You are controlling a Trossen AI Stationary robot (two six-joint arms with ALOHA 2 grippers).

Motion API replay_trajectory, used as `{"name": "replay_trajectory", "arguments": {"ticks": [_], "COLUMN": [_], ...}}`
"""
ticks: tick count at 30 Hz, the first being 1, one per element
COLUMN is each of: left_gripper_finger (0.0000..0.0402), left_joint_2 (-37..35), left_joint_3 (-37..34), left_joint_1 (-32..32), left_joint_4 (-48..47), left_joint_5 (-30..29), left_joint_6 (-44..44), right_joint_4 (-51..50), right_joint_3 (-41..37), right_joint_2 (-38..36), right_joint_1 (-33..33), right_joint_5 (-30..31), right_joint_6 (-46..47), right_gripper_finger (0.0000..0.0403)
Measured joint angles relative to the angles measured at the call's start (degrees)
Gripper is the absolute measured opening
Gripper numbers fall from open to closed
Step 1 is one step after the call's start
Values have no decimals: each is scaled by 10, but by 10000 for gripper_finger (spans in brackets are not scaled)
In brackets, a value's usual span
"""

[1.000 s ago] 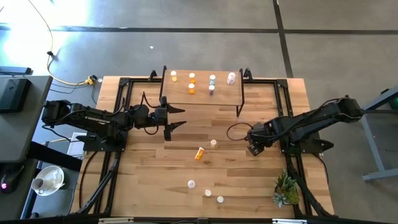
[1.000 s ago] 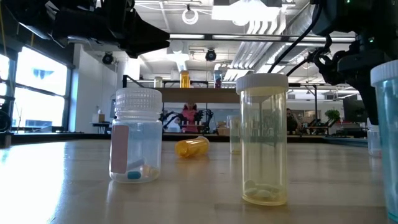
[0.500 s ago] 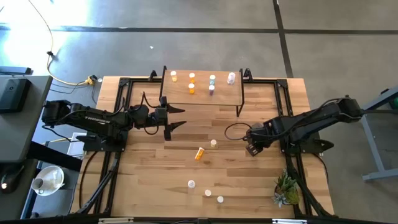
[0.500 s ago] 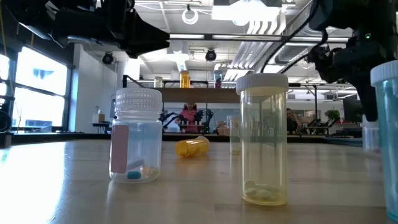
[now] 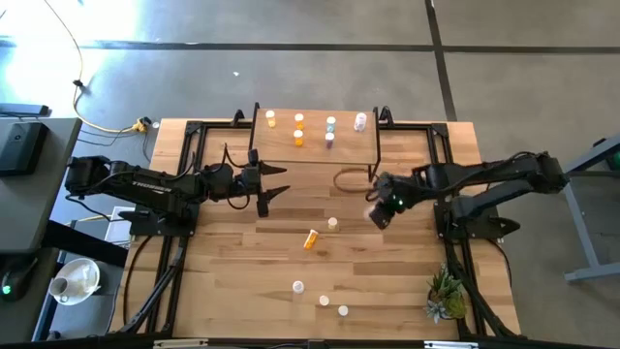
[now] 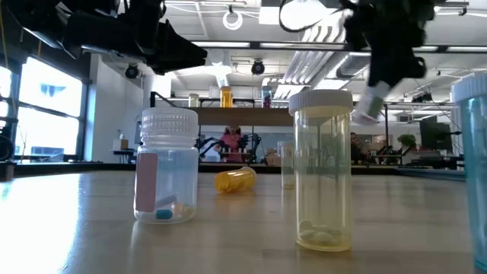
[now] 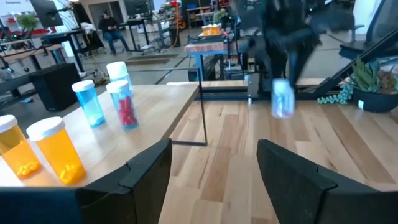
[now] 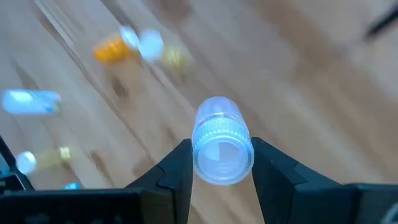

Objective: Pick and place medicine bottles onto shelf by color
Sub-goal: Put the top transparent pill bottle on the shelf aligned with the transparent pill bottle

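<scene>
The right gripper (image 8: 216,163) is clamped on a small clear white-capped medicine bottle (image 8: 217,142), held above the wooden worktop (image 5: 407,281) beside the low light-wood shelf (image 5: 315,150). The left gripper (image 5: 276,184) waits, fingers apart.

Down at the table's near right corner sits a small green potted plant (image 5: 445,295), leaves spiky, and it shows again off to the side in the left wrist view (image 7: 372,78). Beside the table's left edge, on the grey floor, there's a dark side table (image 5: 21,145), a yellow cable (image 5: 102,124) snaking past it. Below that, a white round object (image 5: 76,280) rests. Far back in the room, a person (image 7: 112,32) sits at a desk.
</scene>
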Motion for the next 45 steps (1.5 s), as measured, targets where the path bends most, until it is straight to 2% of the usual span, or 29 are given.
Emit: {"name": "replay_trajectory", "arguments": {"ticks": [14, 23, 27, 32, 38, 45], "left_gripper_finger": [227, 227, 227, 227, 227, 227], "left_joint_2": [0, 0, 0, 0, 0, 0], "left_joint_3": [0, 0, 0, 0, 0, 0], "left_joint_1": [0, 0, 0, 0, 0, 0], "left_joint_4": [-28, -44, -48, -59, -59, -59], "left_joint_5": [0, 0, 0, 0, 0, 0], "left_joint_6": [0, -2, -2, -2, -2, -2], "right_joint_4": [-61, -201, -281, -321, -347, -355], "right_joint_3": [223, 400, 474, 531, 552, 552], "right_joint_2": [10, 119, 181, 246, 303, 344], "right_joint_1": [-203, -313, -334, -337, -337, -334], "right_joint_5": [38, 52, 52, 50, 17, 16], "right_joint_6": [-256, -345, -354, -380, -407, -408], "right_gripper_finger": [119, 119, 122, 124, 125, 125]}}
